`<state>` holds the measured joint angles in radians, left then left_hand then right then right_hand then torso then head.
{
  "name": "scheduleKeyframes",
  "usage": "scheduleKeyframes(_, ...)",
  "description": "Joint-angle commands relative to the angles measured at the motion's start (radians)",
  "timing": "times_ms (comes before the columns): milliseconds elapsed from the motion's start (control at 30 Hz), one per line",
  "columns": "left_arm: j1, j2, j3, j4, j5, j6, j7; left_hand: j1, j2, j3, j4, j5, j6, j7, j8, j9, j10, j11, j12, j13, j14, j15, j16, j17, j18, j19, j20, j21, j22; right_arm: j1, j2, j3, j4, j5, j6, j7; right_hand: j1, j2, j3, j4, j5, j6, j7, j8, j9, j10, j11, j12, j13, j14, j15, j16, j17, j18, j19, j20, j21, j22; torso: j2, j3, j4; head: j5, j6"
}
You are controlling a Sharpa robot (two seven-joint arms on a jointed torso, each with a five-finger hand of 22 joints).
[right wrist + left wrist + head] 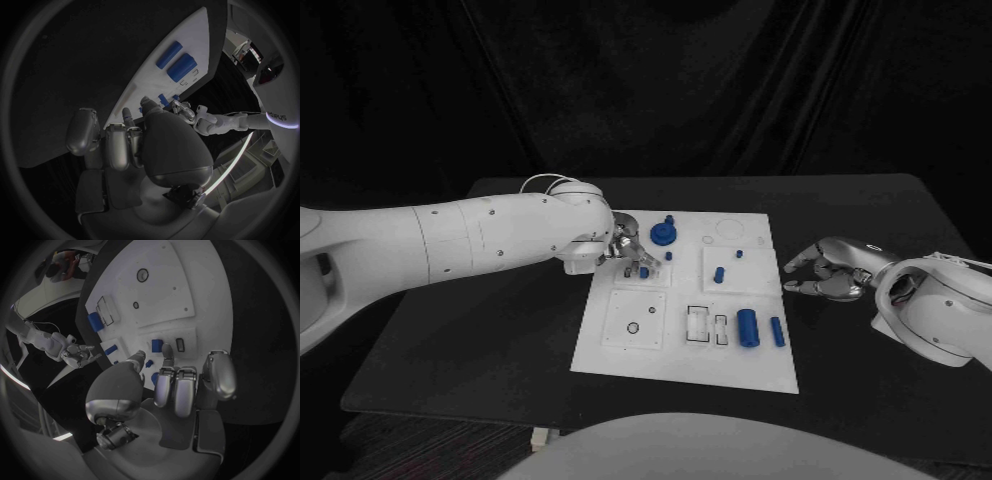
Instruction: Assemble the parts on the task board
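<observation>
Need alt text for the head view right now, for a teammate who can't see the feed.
The robot's left silver hand reaches over the white rectangular task board on the black table, its fingers at small blue parts near the board's far left corner. The right silver hand sits fingers curled, off the board's right edge. Two blue cylinders lie near the board's near right.

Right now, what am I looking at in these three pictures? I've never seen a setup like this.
It is a robot with two white arms ending in silver hands, working at a black table. One picture looks down from its head; the two round ones come from cameras at its wrists, behind each hand. On the table lies a white board with small blue parts on it. The left hand is over the board's far left section, fingertips at a small blue part there; whether it grips it, I cannot tell. The right hand sits beside the board, fingers curled, holding nothing.
</observation>
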<state>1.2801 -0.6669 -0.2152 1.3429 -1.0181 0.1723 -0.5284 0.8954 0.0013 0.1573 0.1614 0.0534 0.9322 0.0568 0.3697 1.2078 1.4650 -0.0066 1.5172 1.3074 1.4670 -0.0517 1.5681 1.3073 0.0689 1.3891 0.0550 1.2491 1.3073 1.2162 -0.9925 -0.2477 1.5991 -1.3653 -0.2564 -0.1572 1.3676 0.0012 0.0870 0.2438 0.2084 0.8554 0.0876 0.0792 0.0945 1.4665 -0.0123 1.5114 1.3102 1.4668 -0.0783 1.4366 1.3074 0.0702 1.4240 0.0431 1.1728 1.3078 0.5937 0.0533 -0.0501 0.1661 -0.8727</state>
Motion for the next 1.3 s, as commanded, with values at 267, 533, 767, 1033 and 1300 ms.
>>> scheduleKeyframes(267, 0.004, -0.052, 0.001, 0.065, 0.004, -0.147, 0.029, 0.062, 0.023, -0.025, 0.005, 0.011, -0.050, 0.011, -0.057, -0.039, 0.060, 0.006, -0.001, 0.219, 0.104, 0.003, 0.003, 0.263, 0.006, 0.008, 0.007, -0.003, 0.164, -0.003, -0.006, 0.001, 0.002, -0.002, 0.002, -0.011, 0.002, 0.000, -0.001, -0.003, 0.007, 0.006, 0.002, -0.003, -0.002, 0.052, 0.005, -0.004, 0.196, 0.065, 0.009, -0.003, 0.104, 0.010, -0.007, -0.001, -0.003, 0.155, -0.004, 0.0005, 0.0003, 0.001, 0.000)
scheduleKeyframes(533, 0.003, -0.083, 0.000, 0.119, 0.004, -0.203, 0.044, 0.096, 0.029, -0.039, 0.008, 0.054, -0.041, 0.017, -0.098, -0.092, 0.059, 0.011, -0.001, 0.219, 0.104, 0.008, 0.003, 0.263, 0.006, 0.009, 0.012, -0.005, 0.164, -0.004, -0.010, 0.001, 0.002, -0.001, 0.001, -0.010, 0.002, 0.000, -0.001, -0.003, 0.007, 0.006, 0.002, -0.003, -0.002, 0.052, 0.005, -0.004, 0.196, 0.065, 0.009, -0.003, 0.104, 0.010, -0.007, -0.001, -0.003, 0.155, -0.002, 0.0013, 0.0018, 0.001, 0.000)
scheduleKeyframes(767, -0.003, -0.092, 0.000, 0.142, -0.083, -0.245, 0.052, 0.111, 0.029, -0.045, 0.008, 0.086, -0.031, 0.018, -0.109, -0.112, 0.040, 0.013, -0.023, 0.201, 0.095, 0.010, -0.007, 0.253, 0.012, -0.007, 0.014, -0.034, 0.155, -0.004, -0.009, 0.001, 0.002, -0.001, 0.002, -0.009, 0.002, 0.000, -0.001, -0.003, 0.007, 0.006, 0.002, -0.003, -0.002, 0.052, 0.005, -0.004, 0.196, 0.065, 0.009, -0.003, 0.104, 0.010, -0.007, -0.001, -0.003, 0.155, -0.002, 0.0011, 0.0006, 0.007, 0.000)
scheduleKeyframes(1033, -0.017, -0.098, 0.000, 0.153, -0.111, -0.245, 0.027, 0.110, 0.030, -0.050, 0.012, 0.086, -0.024, 0.018, -0.110, -0.117, 0.038, 0.013, -0.025, 0.200, 0.094, 0.010, -0.008, 0.252, 0.013, -0.008, 0.015, -0.036, 0.155, -0.005, -0.012, 0.001, 0.003, -0.001, 0.003, -0.010, 0.002, 0.000, -0.001, -0.003, 0.007, 0.006, 0.002, -0.003, -0.002, 0.052, 0.005, -0.004, 0.196, 0.065, 0.009, -0.003, 0.104, 0.010, -0.007, -0.001, -0.003, 0.155, -0.001, -0.0002, 0.0017, 0.007, 0.000)
scheduleKeyframes(1300, -0.028, -0.096, 0.000, 0.153, -0.115, -0.246, 0.017, 0.110, 0.031, -0.054, 0.016, 0.085, -0.010, 0.015, -0.105, -0.119, 0.039, 0.011, -0.024, 0.200, 0.094, 0.009, -0.008, 0.252, 0.013, -0.008, 0.015, -0.037, 0.154, -0.005, -0.012, 0.001, 0.004, -0.001, 0.004, -0.009, 0.002, 0.000, -0.001, -0.003, 0.007, 0.006, 0.002, -0.003, -0.002, 0.052, 0.005, -0.004, 0.196, 0.065, 0.009, -0.003, 0.104, 0.010, -0.007, -0.001, -0.003, 0.155, 0.000, -0.0004, 0.0021, 0.009, 0.000)
